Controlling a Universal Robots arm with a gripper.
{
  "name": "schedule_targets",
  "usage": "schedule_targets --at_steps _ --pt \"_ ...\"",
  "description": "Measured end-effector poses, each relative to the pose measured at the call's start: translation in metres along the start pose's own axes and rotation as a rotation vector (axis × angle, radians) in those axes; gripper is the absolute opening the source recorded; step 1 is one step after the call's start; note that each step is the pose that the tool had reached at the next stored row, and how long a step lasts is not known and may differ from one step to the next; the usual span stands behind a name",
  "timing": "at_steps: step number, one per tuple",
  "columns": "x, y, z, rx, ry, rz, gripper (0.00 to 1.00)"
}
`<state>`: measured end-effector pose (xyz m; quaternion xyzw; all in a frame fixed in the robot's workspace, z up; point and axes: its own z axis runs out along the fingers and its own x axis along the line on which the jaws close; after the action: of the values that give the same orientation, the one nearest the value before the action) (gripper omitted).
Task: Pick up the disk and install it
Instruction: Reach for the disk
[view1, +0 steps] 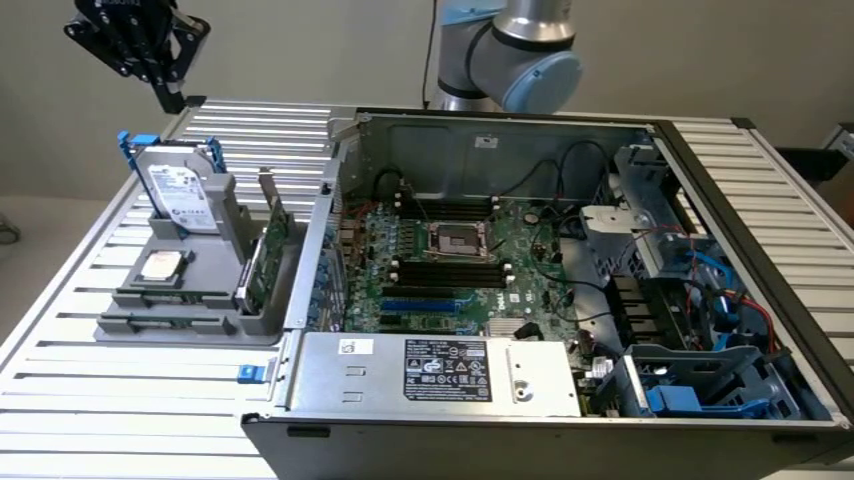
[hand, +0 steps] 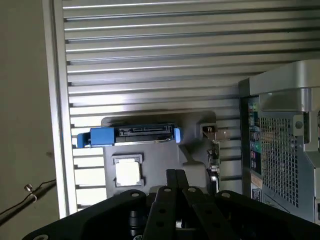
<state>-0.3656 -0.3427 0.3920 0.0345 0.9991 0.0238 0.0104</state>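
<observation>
Gripper (hand: 176, 176) is shut and holds nothing, above the disk (view1: 178, 188) that stands in its grey holder (view1: 200, 300) beside the open computer (view1: 534, 145), so nothing is done yet.

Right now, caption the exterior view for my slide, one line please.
Shut end effector hangs apart from the disk, which stands upright in a grey holder beside the open computer case.

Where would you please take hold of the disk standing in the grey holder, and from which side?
Grip the disk by its upper part from above, closing across its two flat faces. It stands on edge in the grey holder, lower part seated, the thin blue-framed edge facing up.
</observation>
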Motion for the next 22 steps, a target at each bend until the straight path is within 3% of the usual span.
schedule_targets --at_steps 10,22 --pt "0.038 0.0122 0.0008 0.0001 0.0002 -0.001 0.11" --pt "0.047 0.0242 0.0042 -0.0008 0.0016 -0.031 0.11"
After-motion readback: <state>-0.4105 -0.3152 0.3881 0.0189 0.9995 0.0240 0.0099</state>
